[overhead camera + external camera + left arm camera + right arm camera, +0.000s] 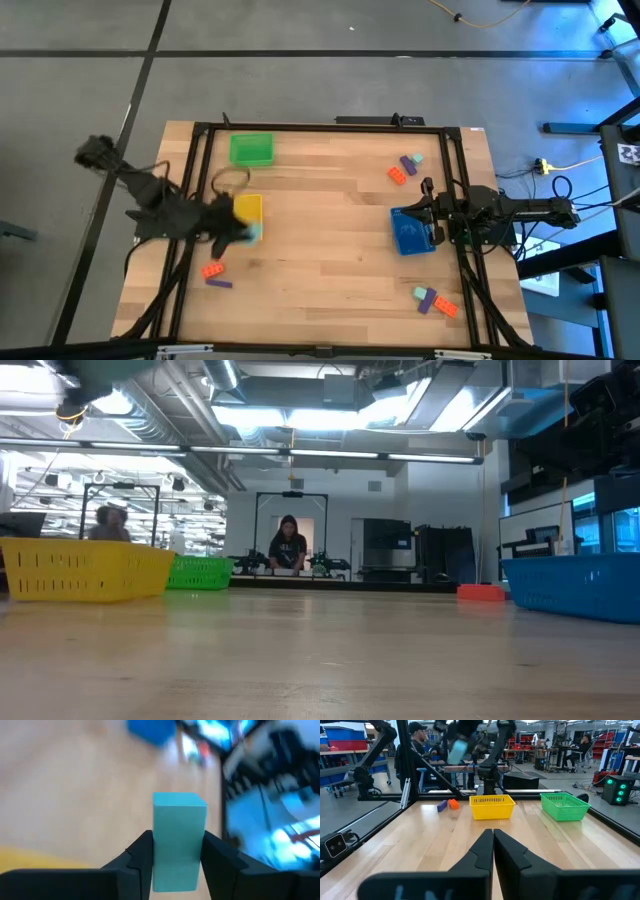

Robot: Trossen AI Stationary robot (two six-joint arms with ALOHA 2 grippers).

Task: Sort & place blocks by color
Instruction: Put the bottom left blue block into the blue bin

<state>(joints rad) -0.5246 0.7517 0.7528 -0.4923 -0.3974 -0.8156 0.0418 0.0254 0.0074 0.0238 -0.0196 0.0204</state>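
**Left gripper holds a teal block beside the yellow tray**

A light teal block (179, 840) is clamped between the two dark fingers (140, 857) of the left gripper (243, 232). In the high view the gripper sits at the near edge of the yellow tray (249, 206), above the table (320, 260). The right wrist view shows the block raised above that tray.

Remaining blocks lie in three groups on the table:
- An orange-red block (213, 269) and a purple block (219, 283) lie just beside each other, near the left arm.
- An orange-red block (397, 175), a purple block (408, 165) and a teal block (417, 158) lie together toward the far right.
- A teal block (421, 294), a purple block (429, 303) and an orange-red block (446, 307) lie together at the near right.

The green tray (251, 149) stands at the far left, apart from the yellow tray. The right gripper (432, 213) rests over the blue tray (408, 236), its fingers (482, 852) closed together with nothing between them.
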